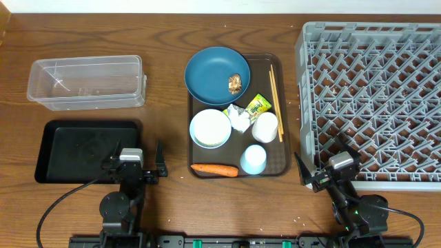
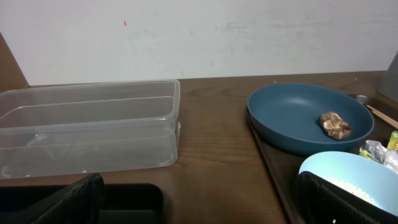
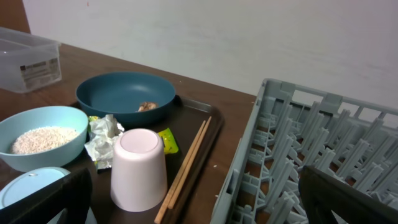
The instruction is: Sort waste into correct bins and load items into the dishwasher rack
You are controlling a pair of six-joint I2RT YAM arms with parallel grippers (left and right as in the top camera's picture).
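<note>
With the left gripper point(image 1: 134, 160) and right gripper point(image 1: 325, 160) both wide and empty, set the left jaws across the orange carrot point(image 1: 214, 169) at the brown serving tray's point(image 1: 256, 72) near edge.

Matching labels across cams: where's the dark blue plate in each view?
Overhead: dark blue plate at top centre, at the far-left corner of the brown tray.
Left wrist: plate right of centre, to the right of the clear tub.
Right wrist: plate left of centre, beyond the whitish cup.
Shared landmark: the brown food lump on the plate.
</note>
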